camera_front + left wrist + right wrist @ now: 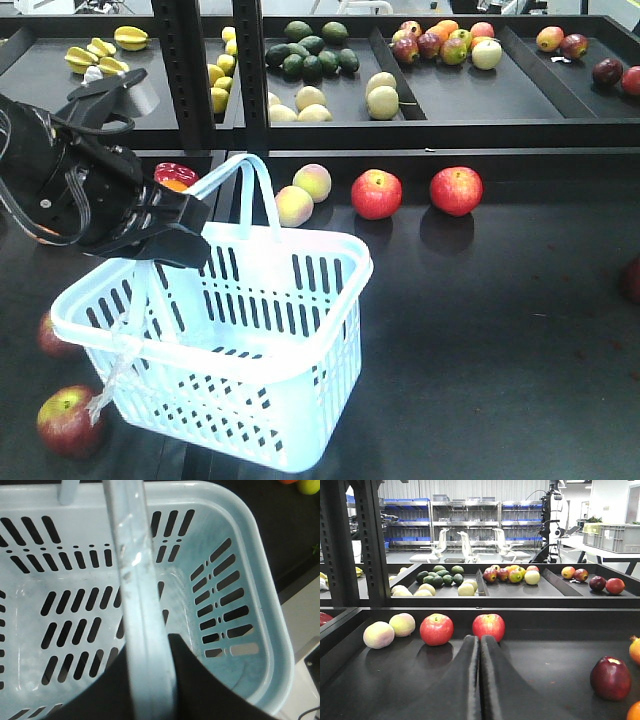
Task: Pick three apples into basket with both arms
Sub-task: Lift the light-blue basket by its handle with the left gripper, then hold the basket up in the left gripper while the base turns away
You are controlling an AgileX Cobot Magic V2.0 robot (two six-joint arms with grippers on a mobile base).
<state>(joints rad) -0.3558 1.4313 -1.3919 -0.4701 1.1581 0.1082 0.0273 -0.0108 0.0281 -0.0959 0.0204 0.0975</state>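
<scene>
While your left jaws are clamping the handle point(145, 630) of the empty basket point(330, 400), your right jaws are sitting closed and empty, facing two apples point(436, 629) on the worktop point(500, 330). Swinging the basket is risking a knock to the apple point(68, 420) just beside it.

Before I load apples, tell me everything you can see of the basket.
The basket is pale blue-white plastic with slotted walls, a thick rim bearing a white tie strip and two hoop handles. It is empty and tilted, at the near left of the dark table, one handle clamped in the left gripper.
</scene>
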